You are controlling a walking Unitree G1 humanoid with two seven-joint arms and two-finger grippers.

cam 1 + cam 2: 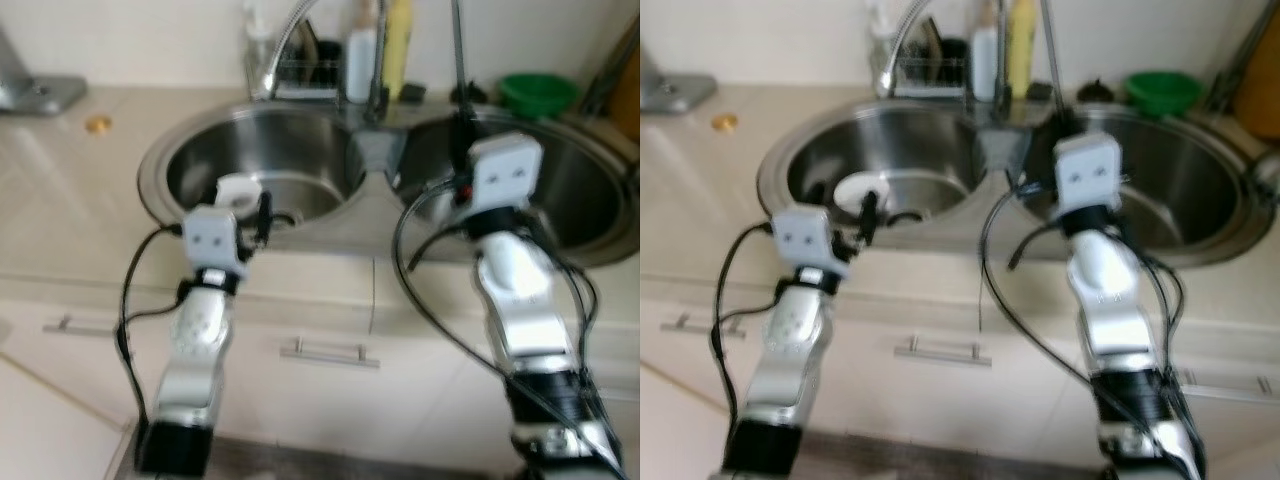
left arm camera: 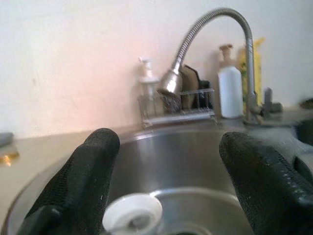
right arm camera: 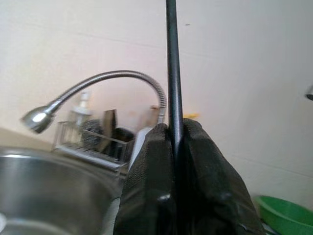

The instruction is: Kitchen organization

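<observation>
A small white round cup lies in the left basin of a steel double sink. My left gripper hovers just in front of and above it at the basin's near rim, open, the cup low between its black fingers. My right gripper is over the right basin, near the divider, shut on a thin black rod that stands straight up. The rod runs out of the top of the eye views; its lower end is hidden.
A flexible steel faucet arches over the left basin. Behind the sink stand a wire caddy, a white bottle, a yellow bottle and a green bowl. A small gold object lies on the left counter. Drawer handles sit below.
</observation>
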